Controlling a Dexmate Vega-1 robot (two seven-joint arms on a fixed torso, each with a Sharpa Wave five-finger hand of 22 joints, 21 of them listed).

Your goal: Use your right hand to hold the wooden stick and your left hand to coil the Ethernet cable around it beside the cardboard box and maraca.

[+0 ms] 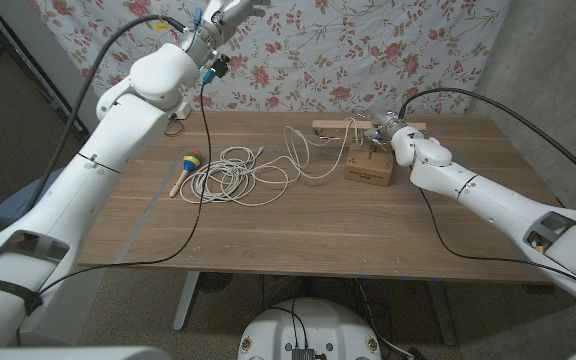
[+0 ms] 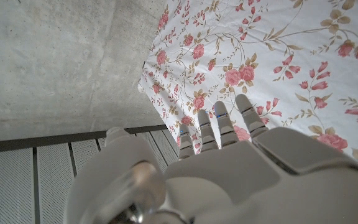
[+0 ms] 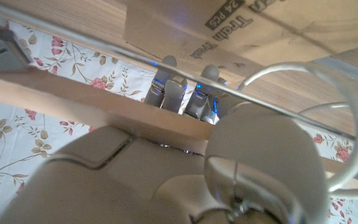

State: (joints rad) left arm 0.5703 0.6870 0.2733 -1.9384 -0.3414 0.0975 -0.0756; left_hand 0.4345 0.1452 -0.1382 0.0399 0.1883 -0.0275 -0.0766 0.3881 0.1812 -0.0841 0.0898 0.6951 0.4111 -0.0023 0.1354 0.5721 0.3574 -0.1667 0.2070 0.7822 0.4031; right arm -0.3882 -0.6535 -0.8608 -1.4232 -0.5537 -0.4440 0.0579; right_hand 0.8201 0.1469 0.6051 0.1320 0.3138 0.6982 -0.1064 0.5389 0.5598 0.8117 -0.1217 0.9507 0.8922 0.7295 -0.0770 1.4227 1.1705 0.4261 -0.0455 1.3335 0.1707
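Note:
The wooden stick (image 1: 333,127) lies crosswise near the table's far edge, and my right hand (image 1: 383,130) grips it just behind the cardboard box (image 1: 370,166). In the right wrist view the stick (image 3: 86,102) crosses the base of my fingers (image 3: 166,87), with the box (image 3: 260,28) beyond. The white Ethernet cable (image 1: 238,176) lies mostly coiled at mid-table; one strand runs up to the stick, and a loop of cable (image 3: 353,143) hangs by my hand. The maraca (image 1: 187,165) lies left of the coil. My left hand (image 1: 233,10) is raised high above the table, fingers (image 2: 225,127) straight, holding nothing.
A flowered curtain (image 1: 388,50) hangs behind the table (image 1: 298,235). A black cable (image 1: 204,150) hangs from my raised left arm down across the table's left half. A concrete wall stands at the right.

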